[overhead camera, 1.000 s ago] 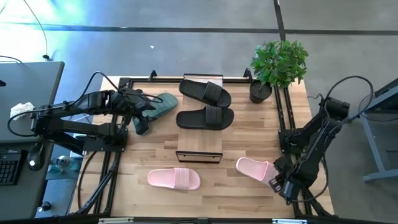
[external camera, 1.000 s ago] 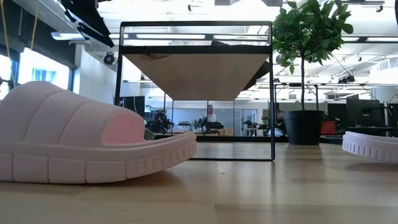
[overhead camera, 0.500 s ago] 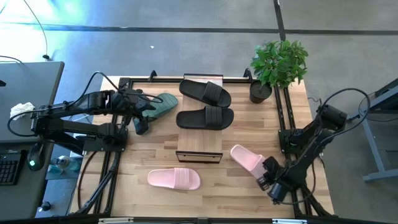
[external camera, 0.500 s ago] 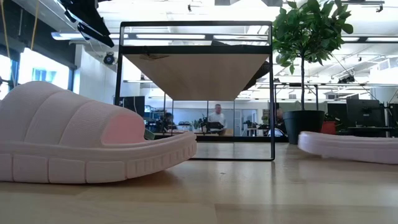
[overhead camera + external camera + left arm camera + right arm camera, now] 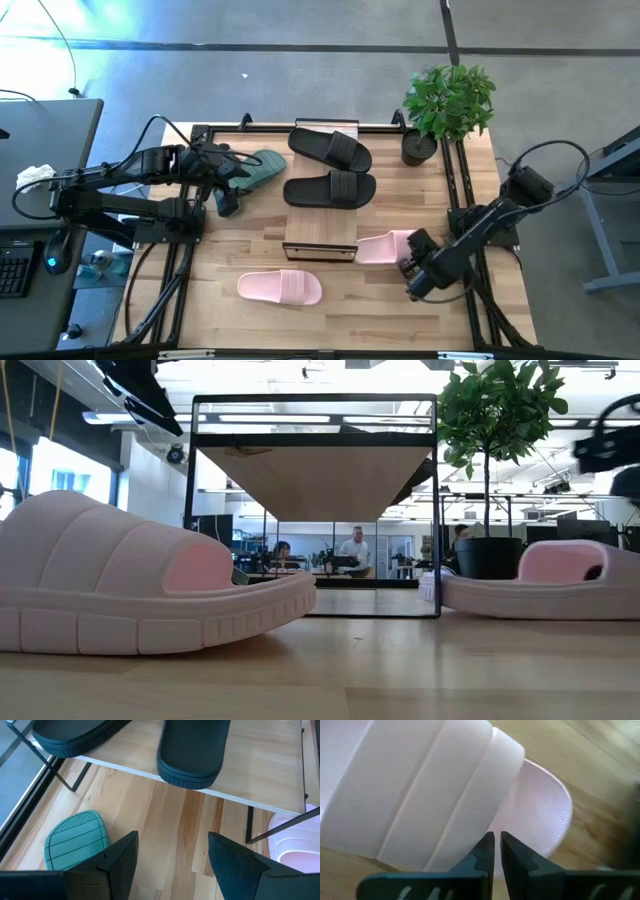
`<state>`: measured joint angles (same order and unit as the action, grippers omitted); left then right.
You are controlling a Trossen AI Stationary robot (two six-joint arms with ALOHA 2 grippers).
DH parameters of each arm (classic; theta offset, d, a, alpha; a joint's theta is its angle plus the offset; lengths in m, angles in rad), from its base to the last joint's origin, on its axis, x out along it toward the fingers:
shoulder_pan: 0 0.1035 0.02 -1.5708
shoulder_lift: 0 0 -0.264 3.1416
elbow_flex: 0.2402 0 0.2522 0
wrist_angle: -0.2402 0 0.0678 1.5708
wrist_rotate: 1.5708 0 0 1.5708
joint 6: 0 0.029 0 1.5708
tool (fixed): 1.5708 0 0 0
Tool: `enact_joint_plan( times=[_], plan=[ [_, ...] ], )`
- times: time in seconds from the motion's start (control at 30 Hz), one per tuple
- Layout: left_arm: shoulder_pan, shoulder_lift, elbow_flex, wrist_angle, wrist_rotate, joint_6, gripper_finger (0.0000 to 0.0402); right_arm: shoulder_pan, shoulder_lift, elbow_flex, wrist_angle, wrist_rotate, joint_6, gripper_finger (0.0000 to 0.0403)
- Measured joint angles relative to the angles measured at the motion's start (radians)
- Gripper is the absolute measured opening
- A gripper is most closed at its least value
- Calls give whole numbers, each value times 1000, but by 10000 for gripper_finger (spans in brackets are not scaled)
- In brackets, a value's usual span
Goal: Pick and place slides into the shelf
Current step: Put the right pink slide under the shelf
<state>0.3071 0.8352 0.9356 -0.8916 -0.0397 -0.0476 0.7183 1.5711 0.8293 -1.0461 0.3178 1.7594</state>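
Two black slides (image 5: pixel 330 150) (image 5: pixel 330 190) lie on the shelf's plank top (image 5: pixel 320 232). One pink slide (image 5: pixel 280 288) lies near the table's front edge and fills the left of the low view (image 5: pixel 140 585). A second pink slide (image 5: pixel 383 247) (image 5: pixel 540 582) lies flat by the shelf's near right corner. My right gripper (image 5: pixel 408 258) (image 5: pixel 497 840) is shut at its strap. A green slide (image 5: pixel 258 166) (image 5: pixel 75 842) lies at the far left. My left gripper (image 5: pixel 232 180) (image 5: pixel 172 855) hangs open beside it, with only bare table between its fingers. My right gripper's shut fingertips (image 5: pixel 487 847) stand at the edge of the pink slide's strap (image 5: pixel 470 832), slanting down from the table's right. Nothing shows between them, and I cannot tell whether they touch the strap. The slide rests sole down on the table.
A potted plant (image 5: pixel 445 105) (image 5: pixel 495 470) stands at the table's far right corner. The shelf's black frame (image 5: pixel 315 505) stands mid-table, with bare wood under its plank (image 5: pixel 310 475). People sit at desks in the room behind.
My right gripper has swung from the table's near right corner toward the shelf, sinking a little. The pink slide by it has slid along the table toward the shelf and turned from slanting to lying crosswise beside the shelf's near right corner.
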Motion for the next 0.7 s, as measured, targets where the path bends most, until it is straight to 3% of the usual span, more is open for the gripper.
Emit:
enact_joint_plan(
  times=[0.17, 0.37, 0.57, 0.7],
  plan=[
    [0, 0, 0, 0, 11, 16, 223, -59, -18, 0, 36, 1, -9, 23],
    [0, 0, 0, 0, 11, 18, 223, -37, -137, 0, -26, 94, 98, 23],
    [0, 0, 0, 0, 10, 25, 223, -11, -218, -1, -122, 35, 62, 23],
    [0, 0, 0, 0, 6, 25, 223, 0, -219, -55, -56, 2, 58, 23]
  ],
)
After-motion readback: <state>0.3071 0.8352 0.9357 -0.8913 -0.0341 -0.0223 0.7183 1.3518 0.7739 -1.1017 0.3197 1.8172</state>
